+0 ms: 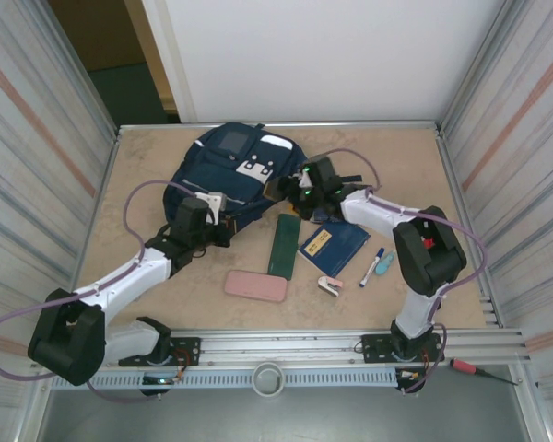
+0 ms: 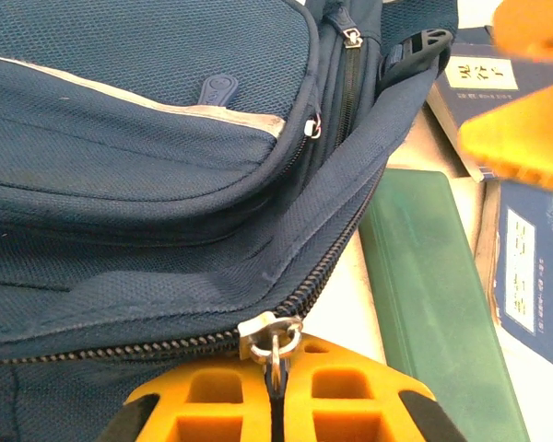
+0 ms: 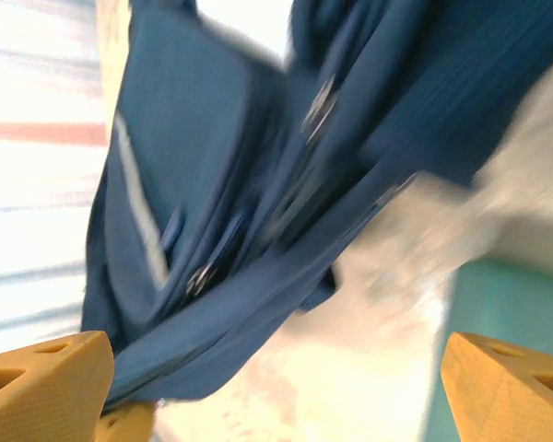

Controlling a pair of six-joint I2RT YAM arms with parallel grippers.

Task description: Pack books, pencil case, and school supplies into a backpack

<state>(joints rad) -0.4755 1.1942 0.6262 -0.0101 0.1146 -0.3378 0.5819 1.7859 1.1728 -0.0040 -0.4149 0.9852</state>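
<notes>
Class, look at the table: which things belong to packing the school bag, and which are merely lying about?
For the job: backpack (left tool on its zip pull), navy books, pink pencil case, marker pen, small teal item, small pink-and-white item.

Lying about: dark green flat box, red-handled screwdriver.

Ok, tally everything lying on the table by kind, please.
Backpack: 1
Books: 2
Green box: 1
Pink case: 1
Marker: 1
Teal item: 1
Pink-and-white item: 1
Total: 8
</notes>
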